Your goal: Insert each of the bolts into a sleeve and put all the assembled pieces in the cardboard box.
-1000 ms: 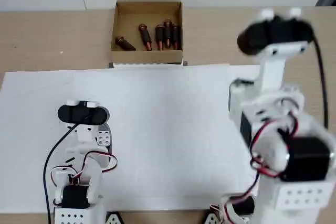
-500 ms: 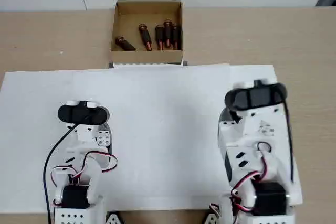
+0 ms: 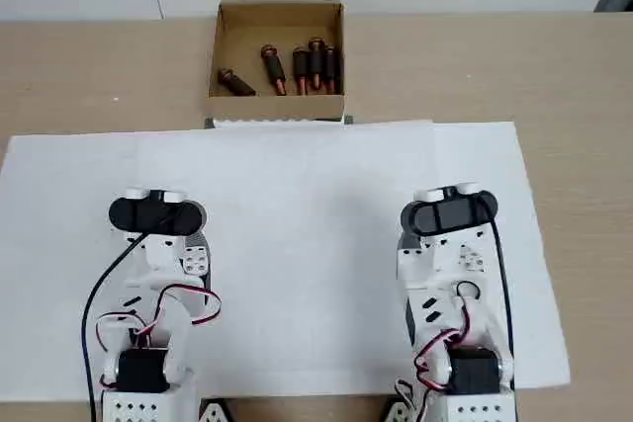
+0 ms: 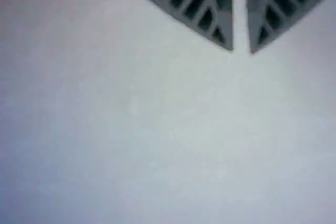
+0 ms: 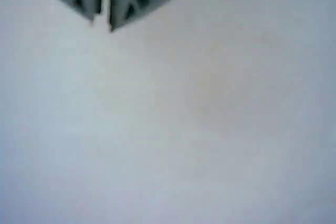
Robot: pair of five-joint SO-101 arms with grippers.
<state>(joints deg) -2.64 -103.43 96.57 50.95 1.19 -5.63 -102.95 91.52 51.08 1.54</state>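
Box [image 3: 280, 9]: sitting far centre, holding five pieces [image 3: 300, 68], so the work is looking done.
Left gripper [image 4: 240, 51]: resting near left over paper [image 3: 316, 205], jaws closed, gripping nothing.
Right gripper [image 5: 102, 24]: resting near right, jaws closed, likewise empty.

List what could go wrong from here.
The dark bolt-and-sleeve pieces lie loose in the open brown cardboard box. From the high view, full seating cannot be confirmed, so a bolt might slip out. The box sits at the far edge of the white paper sheet, so dragging the sheet might nudge it.
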